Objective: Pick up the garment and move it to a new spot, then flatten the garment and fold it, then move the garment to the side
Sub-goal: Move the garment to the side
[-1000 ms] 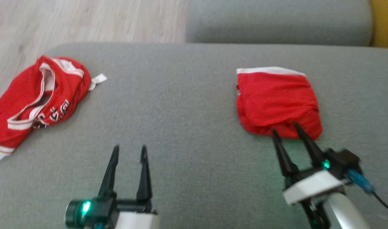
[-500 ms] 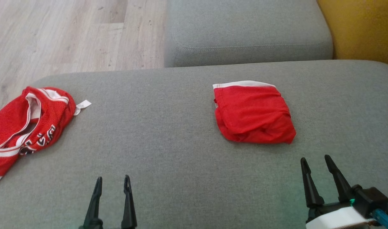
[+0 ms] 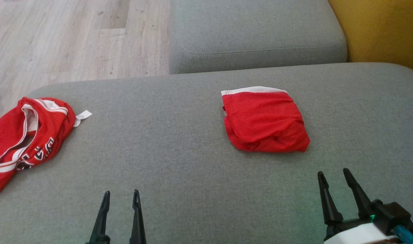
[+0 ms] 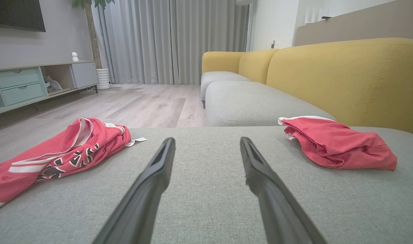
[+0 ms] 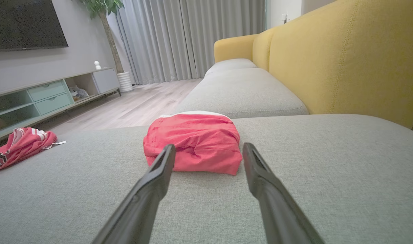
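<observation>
Nearest me, the left gripper [image 3: 121, 193] and right gripper [image 3: 332, 172] hover over the grey seat [image 3: 179, 162], fingers spread, nothing between them. Just beyond the right one lies the folded garment [image 3: 264, 122] (red, white band on its far edge), well apart from a crumpled jersey [image 3: 27, 135] at the seat's left end. Far off, the sideboard [image 4: 20, 84] has an open shelf holding a small heap [image 4: 51, 84] I can't make out.

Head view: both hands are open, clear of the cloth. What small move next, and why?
Probably move the right hand forward to the folded red garment's near right corner. The folded red garment looks finished and lies apart from the open right hand, which must reach it before it can grip.
</observation>
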